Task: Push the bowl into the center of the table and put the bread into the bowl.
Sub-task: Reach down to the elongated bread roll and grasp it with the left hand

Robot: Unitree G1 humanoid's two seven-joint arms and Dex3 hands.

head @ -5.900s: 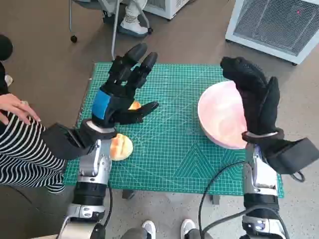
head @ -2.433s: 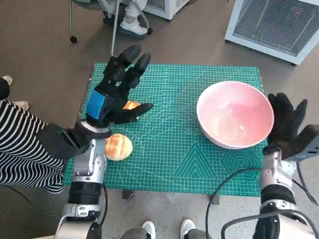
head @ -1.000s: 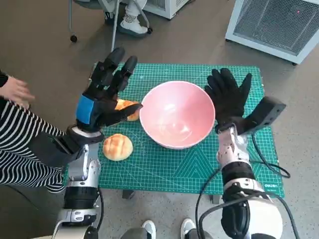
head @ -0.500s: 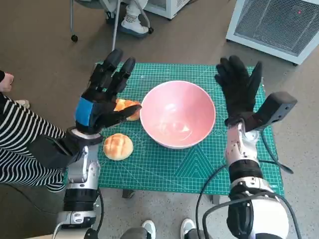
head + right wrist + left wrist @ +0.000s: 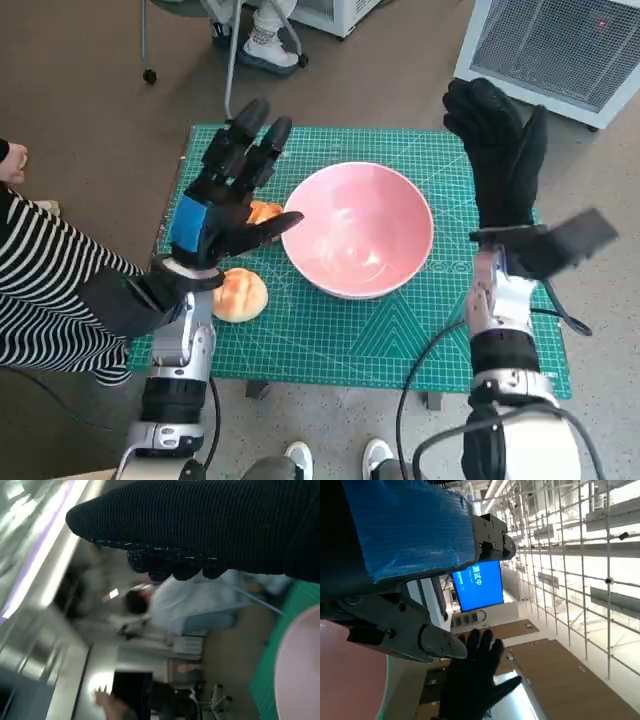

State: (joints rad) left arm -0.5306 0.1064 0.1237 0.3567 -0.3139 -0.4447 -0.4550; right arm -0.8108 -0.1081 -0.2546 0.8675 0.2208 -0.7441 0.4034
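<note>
The pink bowl (image 5: 358,229) sits upright and holds nothing, near the middle of the green mat (image 5: 400,330) that covers the table, slightly nearer the far edge than the near one. 2 pieces of bread lie on the mat toward its left edge: a round bun (image 5: 240,296) near the near-left corner, apart from the bowl, and a second piece (image 5: 263,212) just beside the bowl's left rim, partly hidden under the left hand. The left hand (image 5: 225,200) hovers above that bread with its fingers spread apart and pointing toward the far edge, gripping nothing. The right hand (image 5: 497,150) is raised over the mat's far-right corner, right of the bowl and clear of it, fingers extended and apart, holding nothing; the left wrist view shows the same glove (image 5: 470,690) with its fingers splayed. A person in striped clothing (image 5: 50,300) is at the table's left side.
</note>
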